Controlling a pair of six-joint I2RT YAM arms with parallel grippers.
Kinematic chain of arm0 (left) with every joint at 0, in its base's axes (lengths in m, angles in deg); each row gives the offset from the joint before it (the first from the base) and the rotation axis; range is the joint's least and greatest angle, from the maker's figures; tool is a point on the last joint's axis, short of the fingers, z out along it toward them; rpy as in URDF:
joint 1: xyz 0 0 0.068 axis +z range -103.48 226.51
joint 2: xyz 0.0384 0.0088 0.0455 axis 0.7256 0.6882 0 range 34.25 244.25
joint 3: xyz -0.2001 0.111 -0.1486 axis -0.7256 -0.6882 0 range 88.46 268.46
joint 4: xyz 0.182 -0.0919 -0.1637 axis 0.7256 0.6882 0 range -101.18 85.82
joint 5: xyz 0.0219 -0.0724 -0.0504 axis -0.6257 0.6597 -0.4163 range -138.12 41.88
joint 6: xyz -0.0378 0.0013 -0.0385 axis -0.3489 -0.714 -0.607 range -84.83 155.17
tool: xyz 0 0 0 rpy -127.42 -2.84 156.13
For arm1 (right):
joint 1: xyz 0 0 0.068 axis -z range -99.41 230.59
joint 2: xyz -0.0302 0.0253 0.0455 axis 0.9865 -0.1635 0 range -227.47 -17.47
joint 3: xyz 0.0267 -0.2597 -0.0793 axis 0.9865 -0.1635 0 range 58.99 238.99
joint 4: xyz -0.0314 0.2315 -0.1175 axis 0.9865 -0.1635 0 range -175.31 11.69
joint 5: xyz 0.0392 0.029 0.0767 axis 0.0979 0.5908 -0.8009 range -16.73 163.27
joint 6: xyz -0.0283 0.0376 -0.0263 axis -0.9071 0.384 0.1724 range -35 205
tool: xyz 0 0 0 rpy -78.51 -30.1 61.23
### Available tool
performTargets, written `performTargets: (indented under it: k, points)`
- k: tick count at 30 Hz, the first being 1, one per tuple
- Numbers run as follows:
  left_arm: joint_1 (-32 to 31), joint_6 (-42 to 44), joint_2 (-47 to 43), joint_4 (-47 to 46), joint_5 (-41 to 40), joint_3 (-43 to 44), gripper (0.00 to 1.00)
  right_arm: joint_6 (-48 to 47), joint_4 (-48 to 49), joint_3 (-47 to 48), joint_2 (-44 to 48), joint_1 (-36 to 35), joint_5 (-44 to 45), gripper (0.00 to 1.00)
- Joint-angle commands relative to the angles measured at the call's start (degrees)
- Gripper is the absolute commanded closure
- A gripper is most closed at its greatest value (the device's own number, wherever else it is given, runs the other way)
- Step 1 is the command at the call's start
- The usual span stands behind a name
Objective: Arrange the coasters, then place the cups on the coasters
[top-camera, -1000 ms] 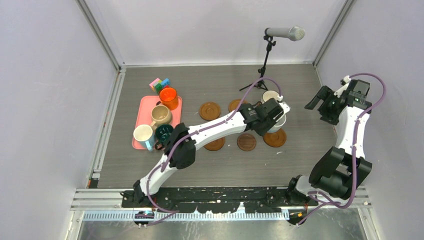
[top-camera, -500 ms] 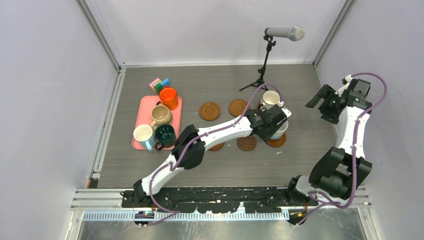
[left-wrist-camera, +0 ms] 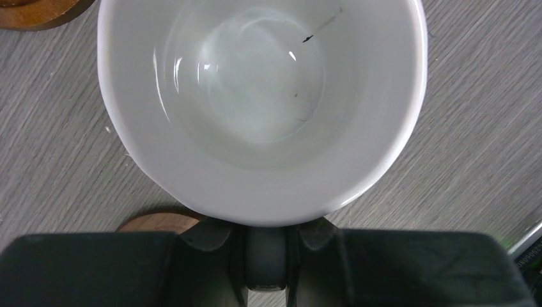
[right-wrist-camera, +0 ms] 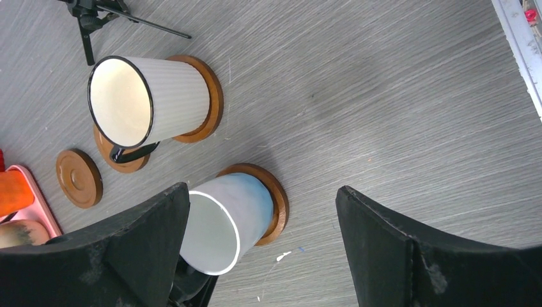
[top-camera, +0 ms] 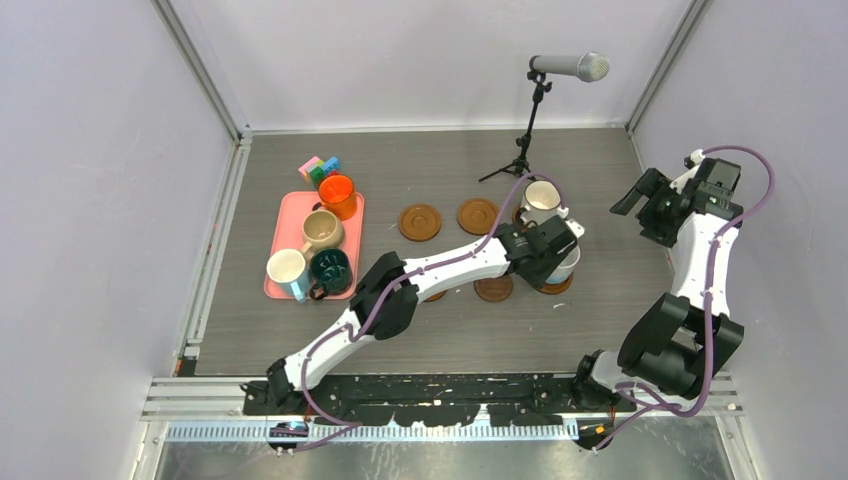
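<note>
Cup now: the light blue cup (right-wrist-camera: 227,220) is white inside and empty. It is right over the near-right coaster (right-wrist-camera: 276,198), toward the 3 o'clock side of the bench (top-camera: 600,330). I cannot tell if it sits all the way down yet.
Left hand: the left hand (left-wrist-camera: 268,246) is pressed almost together. It is pinching the light blue cup at the cup's 6 o'clock edge in the wrist view, most likely by the handle.
Right hand: the right hand (top-camera: 640,198) is spread wide and holds nothing. It hangs at 3 o'clock, apart from the cups.
How a cup feels: I think it is hard, smooth and a bit slippery. It is empty, so it should be light, but it could chip or break if dropped.
Where to hold: the handle or the rim wall looks best, with the cup kept upright.
Cups counted: six.
- The light blue cup is in the left hand.
- The cream cup (top-camera: 541,197) stands at its 12 o'clock.
- The orange cup (top-camera: 337,195), beige cup (top-camera: 322,230), white cup (top-camera: 287,272) and dark green cup (top-camera: 329,268) wait on the pink tray (top-camera: 292,215) at 9 o'clock.

Coasters counted: six.
- The far-right coaster (right-wrist-camera: 214,96) has the cream cup on it.
- The far-left coaster (top-camera: 420,221), far-middle coaster (top-camera: 478,214) and near-middle coaster (top-camera: 493,288) are bare.
- The near-left coaster (top-camera: 434,296) peeks out from under the left arm.

Other things: toy blocks (top-camera: 320,168) lie at the tray's 12 o'clock. A microphone stand (top-camera: 527,130) stands at the bench's 12 o'clock.
</note>
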Motion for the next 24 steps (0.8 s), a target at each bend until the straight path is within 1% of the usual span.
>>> performTargets:
  k: [1,7,16,24]
  points:
    - [-0.5,-1.9,-1.2,-5.4,0.4,3.3,0.98,0.7,2.7,-0.1,1.9,0.3,-1.2,0.11]
    - [-0.6,-3.0,-1.3,-5.6,0.0,2.4,0.91,0.5,2.7,-0.1,2.0,0.3,-1.0,0.11]
    - [-1.1,-2.9,-4.0,-6.5,-1.1,-1.7,0.91,0.3,2.8,-0.2,1.9,0.2,-1.3,0.11]
    - [-1.7,-2.5,-4.7,-6.3,-3.4,-2.8,0.91,0.2,2.9,-0.4,2.3,0.3,-1.2,0.11]
